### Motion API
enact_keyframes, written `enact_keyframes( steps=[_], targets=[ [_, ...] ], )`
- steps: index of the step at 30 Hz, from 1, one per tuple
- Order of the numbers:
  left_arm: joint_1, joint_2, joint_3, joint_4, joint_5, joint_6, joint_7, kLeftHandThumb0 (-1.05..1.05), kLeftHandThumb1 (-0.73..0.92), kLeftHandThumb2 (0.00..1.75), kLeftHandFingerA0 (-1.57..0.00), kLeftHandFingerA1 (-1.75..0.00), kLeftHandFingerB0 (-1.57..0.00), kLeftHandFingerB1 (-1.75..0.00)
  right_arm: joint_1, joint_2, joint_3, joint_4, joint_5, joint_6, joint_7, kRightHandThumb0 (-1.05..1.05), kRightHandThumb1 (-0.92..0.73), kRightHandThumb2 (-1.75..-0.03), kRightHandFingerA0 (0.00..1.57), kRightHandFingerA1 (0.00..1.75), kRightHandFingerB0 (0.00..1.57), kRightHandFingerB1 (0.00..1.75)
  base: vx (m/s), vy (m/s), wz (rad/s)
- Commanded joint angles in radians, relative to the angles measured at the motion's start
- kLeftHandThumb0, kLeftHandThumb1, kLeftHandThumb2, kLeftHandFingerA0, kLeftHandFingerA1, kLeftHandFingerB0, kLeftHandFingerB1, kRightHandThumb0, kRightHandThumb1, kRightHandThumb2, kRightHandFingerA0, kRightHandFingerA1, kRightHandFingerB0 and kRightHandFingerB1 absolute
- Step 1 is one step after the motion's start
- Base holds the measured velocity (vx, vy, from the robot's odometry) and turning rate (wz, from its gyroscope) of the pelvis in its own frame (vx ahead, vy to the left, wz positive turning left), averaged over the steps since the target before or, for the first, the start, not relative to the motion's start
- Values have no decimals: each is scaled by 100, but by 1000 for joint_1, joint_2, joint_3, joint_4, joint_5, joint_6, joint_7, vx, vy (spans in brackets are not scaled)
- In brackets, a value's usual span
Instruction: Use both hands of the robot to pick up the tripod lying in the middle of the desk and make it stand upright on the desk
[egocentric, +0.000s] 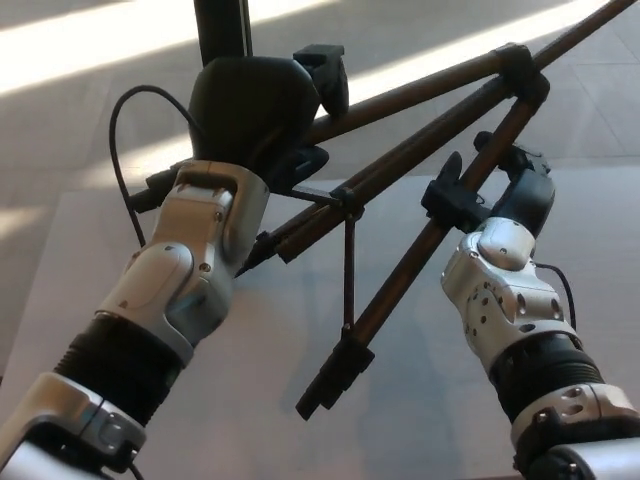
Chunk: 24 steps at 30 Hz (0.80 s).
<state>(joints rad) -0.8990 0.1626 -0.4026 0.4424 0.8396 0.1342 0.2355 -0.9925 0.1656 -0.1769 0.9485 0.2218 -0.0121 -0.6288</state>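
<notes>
The black tripod (420, 140) is held off the desk, its legs spread and slanting from lower left up to the top right, where its head runs out of the picture. My left hand (258, 115) is shut on one leg about halfway along, at upper centre. My right hand (490, 195) is shut on another leg about halfway along. That leg's foot (333, 378) hangs free above the desk. A thin brace (350, 270) links the legs to the centre column.
The pale grey desk (300, 440) lies below the tripod. A black vertical post (222, 30) rises behind my left hand. Beyond the desk is grey floor (90, 110) with bright bands of light.
</notes>
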Motion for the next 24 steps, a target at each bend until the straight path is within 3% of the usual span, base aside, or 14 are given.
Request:
enact_keyframes(
  steps=[1, 2, 3, 5, 8, 9, 10, 11, 12, 13, 14, 15, 16, 24],
  targets=[
    [100, -34, 81, -6, -119, -66, 79, -25, 47, 98, -121, -135, -95, -113, -206, -122, 178, -88, -294, -281, -17, -20, -43, -124, 96, 173, 85, 159, 0, 0, 0],
    [111, -44, 90, -7, -126, -71, 95, -15, 53, 90, -93, -175, -80, -144, -228, -132, 196, -91, -307, -276, -10, -19, -43, -124, 96, 171, 87, 155, 0, 0, 0],
    [117, -51, 95, -8, -130, -73, 100, -15, 51, 93, -92, -175, -74, -155, -241, -139, 208, -90, -312, -276, -4, -20, -45, -122, 96, 171, 85, 155, 0, 0, 0],
    [130, -66, 108, -8, -141, -78, 118, -13, 50, 90, -92, -175, -78, -146, -272, -165, 246, -83, -335, -293, 22, -22, -45, -122, 95, 172, 83, 156, 0, 0, 0],
    [156, -116, 145, -12, -174, -46, 129, -12, 55, 85, -89, -175, -73, -155, -314, -181, 291, -93, -359, -272, 31, -25, -39, -132, 92, 174, 80, 162, 0, 0, 0],
    [163, -131, 158, -14, -184, -43, 139, -14, 56, 83, -89, -175, -81, -137, -322, -188, 313, -95, -380, -265, 24, -26, -38, -141, 96, 173, 82, 160, 0, 0, 0],
    [175, -154, 180, -23, -206, -34, 147, -18, 56, 83, -90, -170, -81, -102, -332, -192, 336, -101, -397, -257, 24, -25, -36, -147, 95, 175, 81, 162, 0, 0, 0],
    [183, -167, 193, -30, -220, -29, 149, -18, 56, 83, -90, -170, -81, -102, -335, -193, 345, -106, -398, -254, 31, -25, -36, -147, 95, 175, 81, 162, 0, 0, 0],
    [192, -191, 211, -39, -227, -10, 166, -17, 52, 86, -87, -175, -69, -136, -338, -196, 365, -115, -405, -257, 46, -23, -38, -137, 97, 172, 84, 155, 0, 0, 0],
    [214, -235, 244, -61, -256, 22, 180, -17, 49, 110, -87, -175, -69, -160, -330, -188, 377, -127, -400, -292, 72, -26, -47, -123, 100, 175, 84, 158, 0, 0, 0],
    [229, -263, 263, -79, -268, 48, 184, -18, 51, 110, -86, -175, -71, -160, -328, -189, 401, -130, -422, -287, 61, -29, -49, -120, 101, 173, 85, 156, 0, 0, 0],
    [249, -311, 297, -91, -303, 56, 212, -25, 50, 113, -117, -137, -100, -125, -321, -191, 426, -136, -445, -283, 57, -31, -54, -116, 99, 173, 82, 158, 0, 0, 0],
    [269, -334, 309, -95, -307, 51, 235, -16, 53, 112, -92, -170, -83, -129, -313, -191, 446, -134, -456, -299, 53, -30, -54, -113, 99, 173, 84, 155, 0, 0, 0],
    [361, -390, 352, -114, -335, 4, 247, -20, 51, 120, -91, -175, -80, -157, -282, -193, 529, -152, -495, -329, 23, -20, -45, -125, 99, 175, 85, 156, 0, 0, 0]
  ],
)
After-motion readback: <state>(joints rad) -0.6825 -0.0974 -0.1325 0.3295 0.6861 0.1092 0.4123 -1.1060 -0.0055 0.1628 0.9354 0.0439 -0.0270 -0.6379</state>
